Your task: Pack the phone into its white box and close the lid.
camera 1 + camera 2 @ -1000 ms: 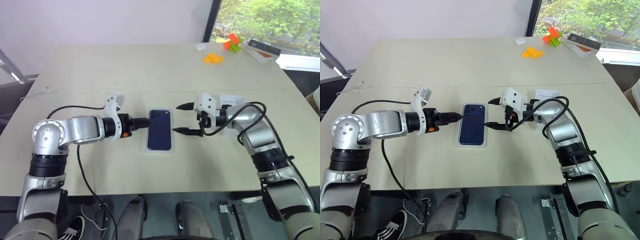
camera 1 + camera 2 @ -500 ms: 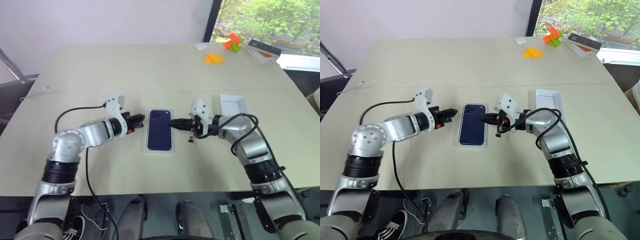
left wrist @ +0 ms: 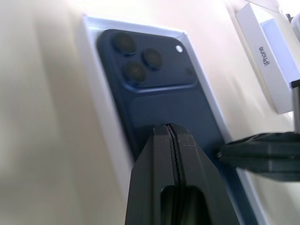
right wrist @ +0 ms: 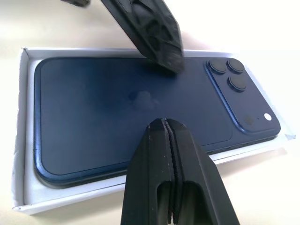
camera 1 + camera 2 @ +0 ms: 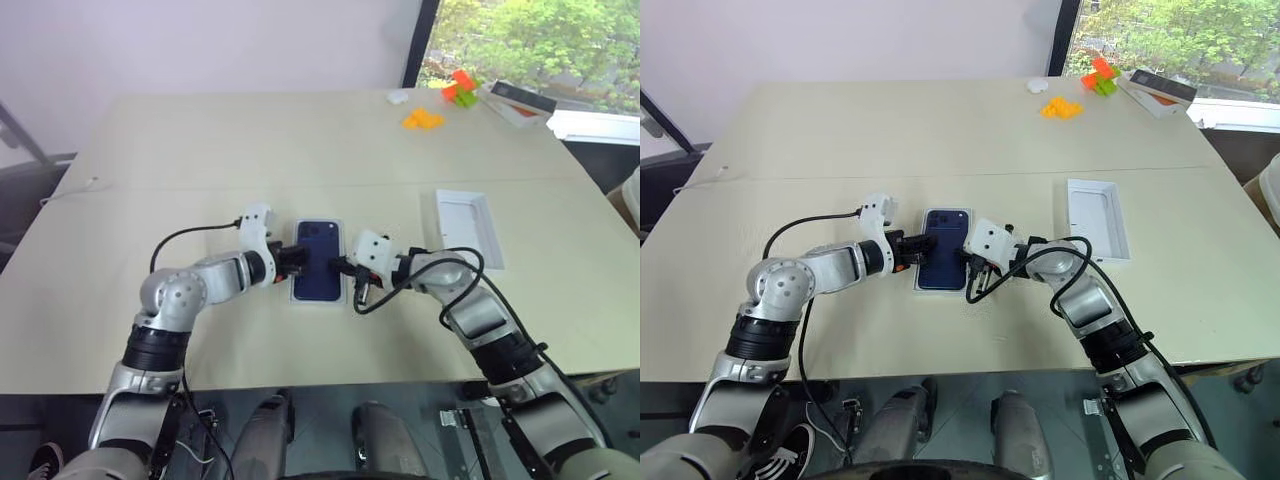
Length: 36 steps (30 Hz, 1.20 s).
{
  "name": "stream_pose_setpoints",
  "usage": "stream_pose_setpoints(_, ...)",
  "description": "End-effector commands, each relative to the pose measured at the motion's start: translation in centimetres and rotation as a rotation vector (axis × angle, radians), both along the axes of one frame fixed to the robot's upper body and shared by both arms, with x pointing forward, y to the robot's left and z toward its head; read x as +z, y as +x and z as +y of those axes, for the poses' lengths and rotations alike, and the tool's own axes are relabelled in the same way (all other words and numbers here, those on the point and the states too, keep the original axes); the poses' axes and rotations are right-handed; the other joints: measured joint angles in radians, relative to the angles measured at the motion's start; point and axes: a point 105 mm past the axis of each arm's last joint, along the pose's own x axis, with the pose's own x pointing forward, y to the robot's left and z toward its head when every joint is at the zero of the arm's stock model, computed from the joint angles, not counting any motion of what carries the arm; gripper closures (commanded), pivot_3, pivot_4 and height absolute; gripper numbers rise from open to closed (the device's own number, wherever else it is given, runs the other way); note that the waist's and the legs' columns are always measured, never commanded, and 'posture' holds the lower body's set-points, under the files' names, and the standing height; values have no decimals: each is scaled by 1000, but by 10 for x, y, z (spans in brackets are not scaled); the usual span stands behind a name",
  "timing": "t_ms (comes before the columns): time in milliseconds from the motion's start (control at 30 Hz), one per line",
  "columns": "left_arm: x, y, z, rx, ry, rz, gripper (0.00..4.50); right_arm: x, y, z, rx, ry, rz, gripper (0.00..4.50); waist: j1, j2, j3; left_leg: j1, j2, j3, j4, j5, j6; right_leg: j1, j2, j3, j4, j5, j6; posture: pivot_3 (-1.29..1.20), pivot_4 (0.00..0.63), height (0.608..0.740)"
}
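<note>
The dark blue phone (image 5: 320, 262) lies camera side up inside the white box (image 4: 22, 140) at the middle of the table. My left gripper (image 5: 300, 262) is shut, and its tip rests over the phone's left edge. From the other side my right gripper (image 5: 340, 266) is shut too, its tip at the phone's right edge, nearly meeting the left one. Neither holds anything. In the right wrist view the shut fingers (image 4: 163, 140) sit low over the phone's back. The lid (image 5: 465, 228) lies white inside up on the table to the right.
Far back right are orange blocks (image 5: 424, 119), a red and green block (image 5: 458, 88) and an orange-and-white box (image 5: 515, 100). A black cable loops from each wrist. The table's front edge runs close below both arms.
Both arms came down and inward onto the phone from either side. The right gripper went from wide open to shut, and the left closed as well. Phone and box stayed put.
</note>
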Motion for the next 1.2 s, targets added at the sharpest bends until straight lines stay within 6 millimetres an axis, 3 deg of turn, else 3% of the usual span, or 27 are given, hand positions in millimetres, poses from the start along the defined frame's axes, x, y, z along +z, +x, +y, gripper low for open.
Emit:
stream_pose_setpoints(33,21,1,-2,-2,-35,-115,4500,33,12,-6,-33,81,-40,4457,1,0,0,0,1,-1,0,0,0,0,-1,0,0,0,0,0,150,740)
stream_pose_setpoints(67,27,-1,-3,-18,-65,-132,4500,41,13,-8,-39,103,-36,4457,1,0,1,0,0,-1,0,0,0,0,-1,0,0,0,0,0,150,740)
stream_pose_setpoints(133,43,-2,-1,-34,-107,-194,4500,57,22,-16,-103,154,-5,3918,1,0,1,-1,0,-1,0,0,0,-1,-2,1,0,0,0,0,150,740)
stream_pose_setpoints(233,59,-3,12,-43,-121,-261,3661,70,23,-25,-115,127,-16,2632,1,0,1,-4,0,-2,0,0,1,-5,-2,1,-1,0,0,0,150,740)
stream_pose_setpoints(400,71,-5,38,-66,-91,-340,1122,80,21,-32,-150,133,15,14,0,0,1,-10,0,-2,-4,1,1,-12,-1,0,-1,2,4,0,150,740)
stream_pose_setpoints(467,70,-6,48,-75,-72,-343,127,79,19,-31,-152,142,28,0,-4,0,1,-10,0,-1,-4,0,1,-13,-1,0,-1,2,4,0,150,740)
stream_pose_setpoints(567,65,-12,57,-96,-67,-323,51,76,18,-29,-150,151,30,0,-3,0,1,-10,0,-1,-4,0,1,-13,-1,0,-1,2,4,0,150,740)
stream_pose_setpoints(700,38,-17,70,-106,51,-262,51,70,16,-34,-145,134,52,0,-3,0,1,-10,0,-1,-4,0,1,-12,-2,0,-1,0,1,0,150,740)
stream_pose_setpoints(800,33,-18,74,-98,58,-261,51,67,13,-38,-114,109,40,0,3,0,1,-10,0,-1,-3,0,1,-12,-2,0,-1,0,0,0,150,740)
stream_pose_setpoints(833,30,-18,74,-106,76,-256,13,62,13,-41,-111,90,37,243,3,0,1,-10,0,-1,-3,0,1,-12,-3,0,-1,0,0,0,150,740)
stream_pose_setpoints(900,24,-13,79,-72,102,-250,544,48,14,-51,-121,41,50,762,3,0,1,-10,0,-1,-3,0,1,-12,-3,0,-2,0,0,0,150,740)
stream_pose_setpoints(933,22,-10,80,-58,101,-249,887,42,15,-56,-121,-2,28,1241,3,0,1,-10,0,-1,-3,0,1,-11,-3,0,-2,0,0,0,150,740)
stream_pose_setpoints(1133,3,-7,66,-41,172,-224,3765,18,12,-53,-83,-104,-9,4247,-3,0,1,-10,1,-1,-4,0,1,-12,-2,1,-2,2,4,0,150,740)
stream_pose_setpoints(1200,-4,-7,58,-56,177,-214,4456,15,12,-48,-76,-100,-19,4500,-3,0,1,-10,1,-1,-4,0,1,-13,-2,0,-2,2,4,0,150,740)
